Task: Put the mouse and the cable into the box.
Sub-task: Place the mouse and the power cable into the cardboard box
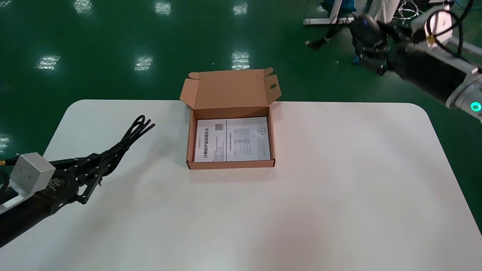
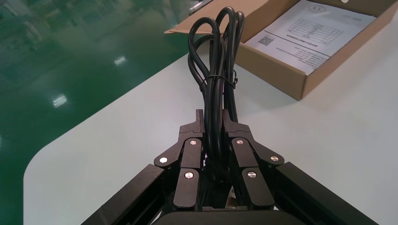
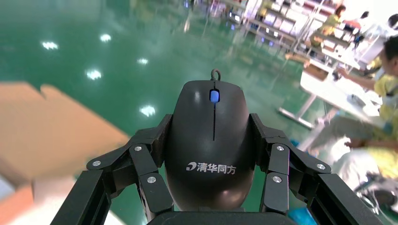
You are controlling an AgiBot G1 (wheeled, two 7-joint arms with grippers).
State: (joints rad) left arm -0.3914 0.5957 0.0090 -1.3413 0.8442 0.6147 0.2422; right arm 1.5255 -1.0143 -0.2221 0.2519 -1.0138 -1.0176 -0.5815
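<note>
Box (image 1: 230, 164) of brown cardboard lies open on the white table (image 1: 320, 195) in the head view. Its lid (image 1: 230, 88) is folded back on the far side, and a printed sheet (image 1: 232, 140) lies flat on its bottom. To the left of the box and apart from it, the left gripper (image 1: 103, 160) is low over the table, clamped on a bundled black cable (image 1: 135, 131) whose looped end points toward the box's far left corner. Between cable and box there is only bare tabletop. Beyond the box's far right corner the right gripper (image 1: 363, 34) hangs high over the green floor (image 1: 113, 37), off the table.

From the left wrist, the fingers (image 2: 191, 154) press the cable bundle from both sides. A thin tie binds the strands ahead of the tips. The box's near wall and the sheet show just past the loops.

From the right wrist, a black mouse (image 3: 213, 154) with a blue-lit wheel sits nose outward, pinched between the fingers at its flanks. The box's lid appears as a blurred brown shape below and to one side. Seated people (image 3: 380, 89) and desks stand far behind.
</note>
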